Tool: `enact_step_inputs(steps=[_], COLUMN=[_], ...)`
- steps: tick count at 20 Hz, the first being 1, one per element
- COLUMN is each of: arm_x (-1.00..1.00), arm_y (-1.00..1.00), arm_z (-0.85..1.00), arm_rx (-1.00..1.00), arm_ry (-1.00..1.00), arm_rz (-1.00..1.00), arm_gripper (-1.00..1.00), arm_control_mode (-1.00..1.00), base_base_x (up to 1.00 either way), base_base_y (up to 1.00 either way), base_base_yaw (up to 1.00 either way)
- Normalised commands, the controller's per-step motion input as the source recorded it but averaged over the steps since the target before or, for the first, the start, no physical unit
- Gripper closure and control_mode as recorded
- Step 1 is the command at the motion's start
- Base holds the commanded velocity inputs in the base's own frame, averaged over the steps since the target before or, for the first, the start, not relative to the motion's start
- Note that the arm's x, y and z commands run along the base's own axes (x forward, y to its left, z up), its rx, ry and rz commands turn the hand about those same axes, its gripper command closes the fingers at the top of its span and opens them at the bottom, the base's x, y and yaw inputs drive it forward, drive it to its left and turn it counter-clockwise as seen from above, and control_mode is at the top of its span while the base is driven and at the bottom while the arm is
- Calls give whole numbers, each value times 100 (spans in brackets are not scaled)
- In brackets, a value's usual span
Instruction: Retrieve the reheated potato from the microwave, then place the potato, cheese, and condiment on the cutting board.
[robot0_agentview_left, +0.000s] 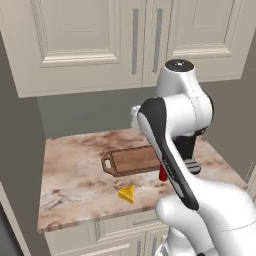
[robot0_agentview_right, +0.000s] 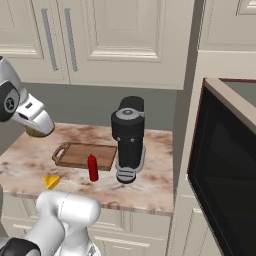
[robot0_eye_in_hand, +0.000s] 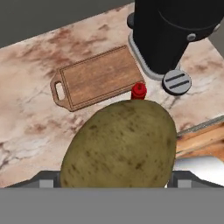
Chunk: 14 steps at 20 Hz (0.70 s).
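The hand view looks down from above the counter, and the potato fills the near part of it. It is a big oval lump with dull olive-brown skin and small dark spots. It sits between the gripper's two fingers, which are spread wide around it and hold it up in the air. In the right base view a bit of the potato peeks out under the white hand at the left edge.

The right base view also shows the microwave at the right side, with its dark glass door swung open toward the camera. The left base view shows none of that wall, but it shows the cheese well: a bright yellow wedge near the front edge of the counter.

The cutting board is a flat brown wooden rectangle with a rounded handle and a hole at its left end. It is bare. The condiment, a slim red bottle, stands upright just in front of the board's right end. A black coffee machine stands right of the board, with a round grey drip plate at its foot.

The counter is smooth marble, cream with rusty brown swirls. Cream cabinets with long grey handles hang above, and the wall behind is grey.
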Motion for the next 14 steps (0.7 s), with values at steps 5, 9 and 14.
enact_step_inputs(steps=[5,9,14], arm_x=[24,8,38], arm_y=[0,0,0], arm_z=[-93,-77,-33], arm_rx=[-9,-7,-1], arm_ry=[2,-1,-4], arm_rz=[0,0,1], arm_gripper=[100,100,100], arm_control_mode=[-100,-100,-100], base_base_x=[0,0,0], base_base_y=[0,0,0], base_base_yaw=[0,0,0])
